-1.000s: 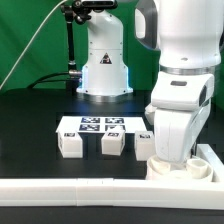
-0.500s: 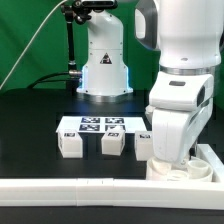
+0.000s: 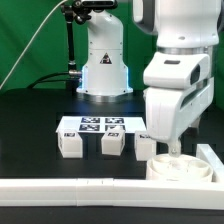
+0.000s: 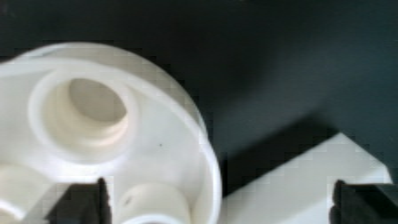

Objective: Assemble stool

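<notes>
The stool's round white seat disc (image 3: 184,168) lay flat on the black table (image 3: 30,130), at the exterior view's lower right. It was tucked into the inside corner of the long white L-shaped rail (image 3: 60,190) and seemed to touch it. In the wrist view its raised rim and one round socket (image 4: 89,105) faced upward.

Your gripper (image 4: 222,203) hung just above the seat, jaws spread wide, pinching nothing. One dark fingertip (image 4: 80,200) stood over the disc and the other out beyond its edge, so the rim lay between them, untouched as far as could be told.

Three blocky legs (image 3: 112,144) stood in a row to the exterior view's left of the seat, apart from one another. The leg nearest the seat (image 3: 146,147) was just beside it. Behind the row lay the marker board (image 3: 98,125).

No leg sat in the seat, so the assembly looked to be at an early stage. The step in hand appeared to be leaving the seat braced in the rail's corner and going for a first leg.

To do that well, you would raise the gripper straight up, so that no fingertip caught the rim and dragged the seat out of its corner. You would then take the nearest leg by its flat sides, keep it upright, and centre it over a socket before pressing down.
</notes>
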Controlling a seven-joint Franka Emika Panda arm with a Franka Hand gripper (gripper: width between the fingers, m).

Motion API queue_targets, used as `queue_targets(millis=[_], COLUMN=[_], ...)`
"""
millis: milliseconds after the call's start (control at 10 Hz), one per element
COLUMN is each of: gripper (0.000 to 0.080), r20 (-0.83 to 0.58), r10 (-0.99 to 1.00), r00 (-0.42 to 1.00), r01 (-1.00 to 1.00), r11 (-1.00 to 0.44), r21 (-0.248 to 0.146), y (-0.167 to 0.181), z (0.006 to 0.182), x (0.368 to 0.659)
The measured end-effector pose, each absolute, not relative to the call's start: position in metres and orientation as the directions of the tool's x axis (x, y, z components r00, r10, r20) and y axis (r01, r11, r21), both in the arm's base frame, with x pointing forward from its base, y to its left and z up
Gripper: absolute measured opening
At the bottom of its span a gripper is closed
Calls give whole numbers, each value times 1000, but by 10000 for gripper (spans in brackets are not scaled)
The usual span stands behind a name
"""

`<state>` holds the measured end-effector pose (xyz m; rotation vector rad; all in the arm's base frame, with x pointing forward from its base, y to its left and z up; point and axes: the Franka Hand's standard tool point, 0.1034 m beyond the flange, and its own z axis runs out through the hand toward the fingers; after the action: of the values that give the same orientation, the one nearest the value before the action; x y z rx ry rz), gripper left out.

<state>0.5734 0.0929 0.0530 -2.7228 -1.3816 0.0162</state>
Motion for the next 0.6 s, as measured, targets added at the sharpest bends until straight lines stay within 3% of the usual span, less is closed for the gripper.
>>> queue_targets(millis=[600], gripper=[649], r20=[5], r10=[764], r00=[645], r01=[763], r11=[-643], r21=[-65], y=[54], z=[63], x=[557])
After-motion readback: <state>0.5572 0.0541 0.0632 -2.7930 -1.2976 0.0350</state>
